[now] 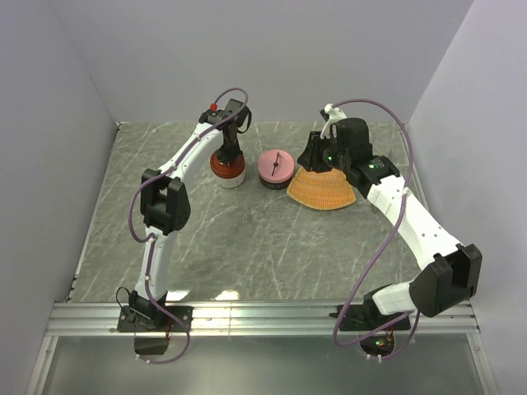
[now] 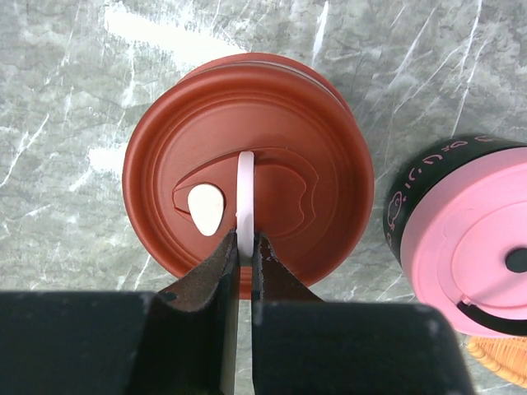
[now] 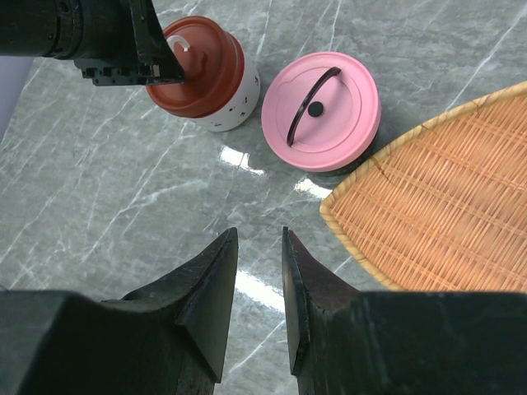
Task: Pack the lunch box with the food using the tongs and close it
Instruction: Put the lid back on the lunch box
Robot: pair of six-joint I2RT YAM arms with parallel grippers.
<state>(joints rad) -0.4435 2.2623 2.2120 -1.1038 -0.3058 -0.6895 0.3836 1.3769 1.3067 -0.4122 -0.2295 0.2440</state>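
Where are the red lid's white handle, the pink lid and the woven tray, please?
white handle (image 2: 245, 189): left wrist view, on the middle of the loop, above the jaws.
pink lid (image 3: 350, 123): right wrist view, on its flat pink top.
woven tray (image 3: 445, 206): right wrist view, on its bare woven floor.

Print on pink-lidded container (image 2: 469, 247) — illegible

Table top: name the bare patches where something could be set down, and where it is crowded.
Free: the wide near stretch of table between the near edge and the containers, and the back left corner. Crowded: the back row, where red-lidded container, pink-lidded container and woven tray sit close together.
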